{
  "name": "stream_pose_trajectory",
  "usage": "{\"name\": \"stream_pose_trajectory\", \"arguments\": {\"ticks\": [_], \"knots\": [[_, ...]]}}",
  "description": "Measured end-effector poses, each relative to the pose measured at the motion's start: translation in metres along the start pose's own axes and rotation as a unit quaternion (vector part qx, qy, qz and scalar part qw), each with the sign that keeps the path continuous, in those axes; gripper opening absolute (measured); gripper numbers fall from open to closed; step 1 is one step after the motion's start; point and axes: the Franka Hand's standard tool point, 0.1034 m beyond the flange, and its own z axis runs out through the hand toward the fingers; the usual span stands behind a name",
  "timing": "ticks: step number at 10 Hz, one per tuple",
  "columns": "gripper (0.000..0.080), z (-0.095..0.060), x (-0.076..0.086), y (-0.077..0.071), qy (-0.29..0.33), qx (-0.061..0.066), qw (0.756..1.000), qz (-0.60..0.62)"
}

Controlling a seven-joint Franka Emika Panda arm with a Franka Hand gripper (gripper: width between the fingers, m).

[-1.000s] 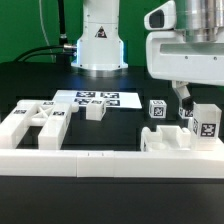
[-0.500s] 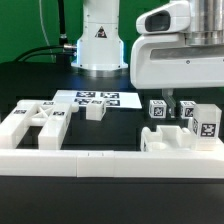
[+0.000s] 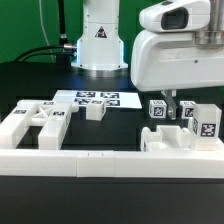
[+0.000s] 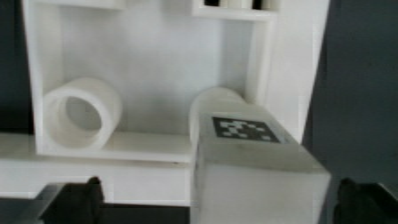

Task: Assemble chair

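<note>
Wrist view: the gripper (image 4: 214, 205) hangs with its dark fingers (image 4: 71, 200) spread wide, holding nothing. Between them, just below, stands a tagged white chair block (image 4: 249, 160), close to one finger. Beyond it lies a holed chair panel (image 4: 160, 60).

White arm (image 3: 165, 55) low at the exterior view's right, hand (image 3: 171, 102) pointing down, fingers (image 4: 71, 200) spread apart
</note>
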Motion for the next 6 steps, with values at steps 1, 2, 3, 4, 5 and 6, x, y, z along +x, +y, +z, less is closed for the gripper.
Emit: {"name": "stream_pose_trajectory", "arguments": {"ticks": [1, 2, 3, 4, 5, 6], "knots": [[0.0649, 0.0007, -0.0003, -0.0004, 0.0, 0.0, 1.0, 0.004], [0.0529, 0.0007, -0.0003, -0.0004, 0.0, 0.001, 1.0, 0.01], [0.0393, 0.0007, -0.0004, -0.0005, 0.0, 0.001, 1.0, 0.019], [0.0393, 0.0008, -0.0004, -0.0004, 0.0, 0.001, 1.0, 0.018], [0.0285, 0.0009, -0.0005, -0.0007, 0.0, 0.002, 0.999, 0.034], [0.0285, 0.0009, -0.0005, -0.0007, -0.001, 0.002, 0.998, 0.063]]}}
